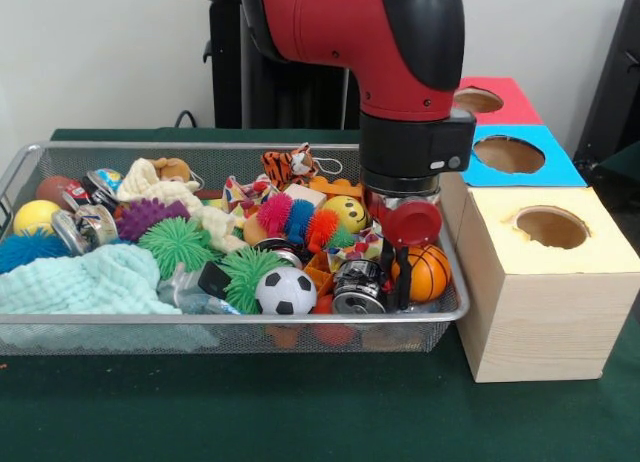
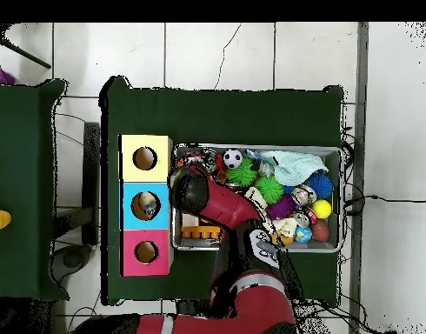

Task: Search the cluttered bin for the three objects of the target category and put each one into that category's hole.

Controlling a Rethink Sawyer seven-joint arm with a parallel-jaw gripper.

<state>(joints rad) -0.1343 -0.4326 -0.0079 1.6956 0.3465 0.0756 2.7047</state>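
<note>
The silver wire-mesh bin (image 1: 230, 322) is full of toys; it also shows in the overhead view (image 2: 331, 155). My gripper (image 1: 395, 274) is lowered into the bin's right end, between a shiny can (image 1: 357, 288) and a small basketball (image 1: 432, 272). A red disc (image 1: 412, 223) sits just under the wrist. I cannot see what, if anything, the gripper holds. One see-through plastic bottle (image 1: 188, 294) lies by the mint cloth (image 1: 85, 280) near the bin's front. Other bottles are hidden. In the overhead view the arm (image 2: 208, 198) covers the gripper.
Three boxes with round holes stand right of the bin: yellow-topped (image 1: 550, 227), blue (image 1: 515, 154), red (image 1: 490, 100). In the overhead view something lies in the blue box's hole (image 2: 146, 204). A soccer ball (image 1: 285, 291), spiky balls and more cans crowd the bin.
</note>
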